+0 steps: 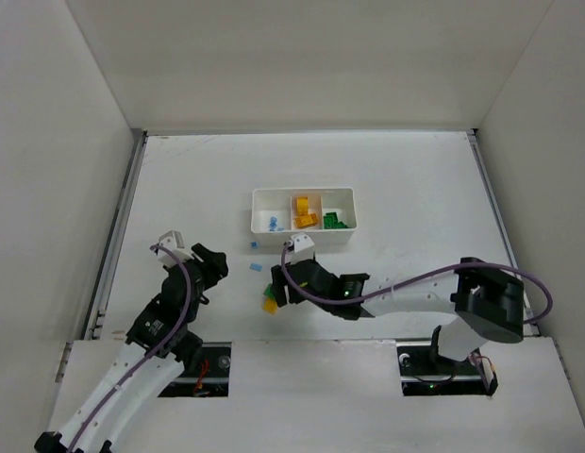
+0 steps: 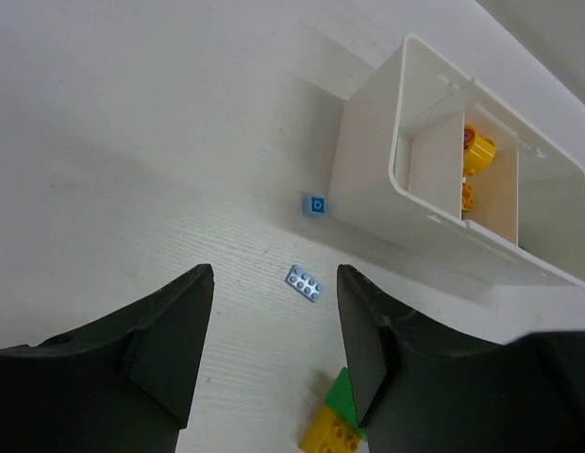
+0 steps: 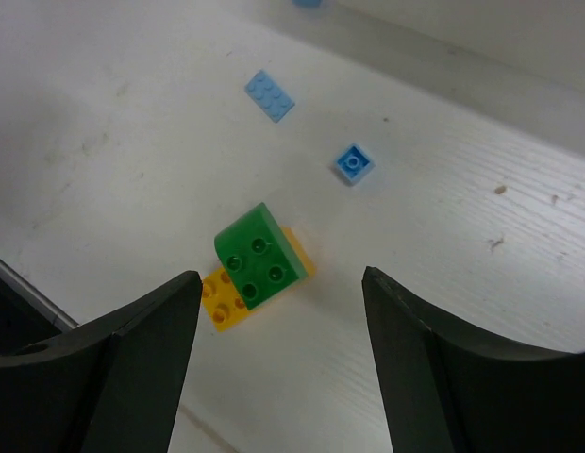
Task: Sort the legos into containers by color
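Note:
A green lego (image 3: 258,257) is stacked on a yellow one (image 3: 222,297) and lies on the table just beyond the tips of my right gripper (image 3: 281,278). That gripper is open and holds nothing. The same stack (image 1: 270,303) shows below the tray in the top view, by the right gripper (image 1: 279,288). A flat light blue lego (image 2: 304,283) and a small blue one (image 2: 314,205) lie loose in front of my left gripper (image 2: 274,276), which is open and empty. The white tray (image 1: 302,194) holds blue, yellow and green legos in its three containers.
White walls enclose the table on the left, back and right. The tray's near wall (image 2: 368,179) rises just past the small blue lego. The right arm (image 1: 415,288) stretches low across the table from the right base.

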Robot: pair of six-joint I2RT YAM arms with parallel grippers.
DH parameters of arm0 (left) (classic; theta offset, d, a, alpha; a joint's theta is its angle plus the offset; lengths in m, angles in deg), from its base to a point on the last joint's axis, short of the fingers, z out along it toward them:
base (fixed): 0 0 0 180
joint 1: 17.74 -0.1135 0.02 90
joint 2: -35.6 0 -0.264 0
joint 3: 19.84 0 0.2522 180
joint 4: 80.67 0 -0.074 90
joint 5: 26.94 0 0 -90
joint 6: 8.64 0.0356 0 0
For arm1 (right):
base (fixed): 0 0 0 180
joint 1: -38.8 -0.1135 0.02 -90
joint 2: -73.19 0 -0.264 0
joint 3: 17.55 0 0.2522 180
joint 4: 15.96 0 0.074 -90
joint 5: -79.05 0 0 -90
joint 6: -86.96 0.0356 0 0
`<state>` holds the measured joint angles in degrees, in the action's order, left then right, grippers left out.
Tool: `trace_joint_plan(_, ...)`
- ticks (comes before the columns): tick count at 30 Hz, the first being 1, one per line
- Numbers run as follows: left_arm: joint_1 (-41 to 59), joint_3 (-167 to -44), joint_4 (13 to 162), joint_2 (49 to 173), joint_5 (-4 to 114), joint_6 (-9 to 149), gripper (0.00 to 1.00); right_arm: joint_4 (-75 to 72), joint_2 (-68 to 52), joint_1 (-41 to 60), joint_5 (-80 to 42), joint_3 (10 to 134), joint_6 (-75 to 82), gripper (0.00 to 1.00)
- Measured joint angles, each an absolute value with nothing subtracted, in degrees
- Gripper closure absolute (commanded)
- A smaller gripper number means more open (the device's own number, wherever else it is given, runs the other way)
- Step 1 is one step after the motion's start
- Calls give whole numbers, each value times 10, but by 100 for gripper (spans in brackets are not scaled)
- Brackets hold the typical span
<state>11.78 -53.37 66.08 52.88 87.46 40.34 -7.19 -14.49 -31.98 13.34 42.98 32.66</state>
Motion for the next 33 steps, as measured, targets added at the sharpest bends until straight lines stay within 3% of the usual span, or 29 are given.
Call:
trace_joint_plan(19,143,-516,702,580,822,388,49,-40,-253,-326,64,501,262,44)
trace_joint_plan(25,140,-516,703,583,813,387,49,-30,-261,-326,58,510,254,73)
trace_joint_plan(33,151,-516,710,593,794,382,48,-25,-237,-326,84,501,262,77)
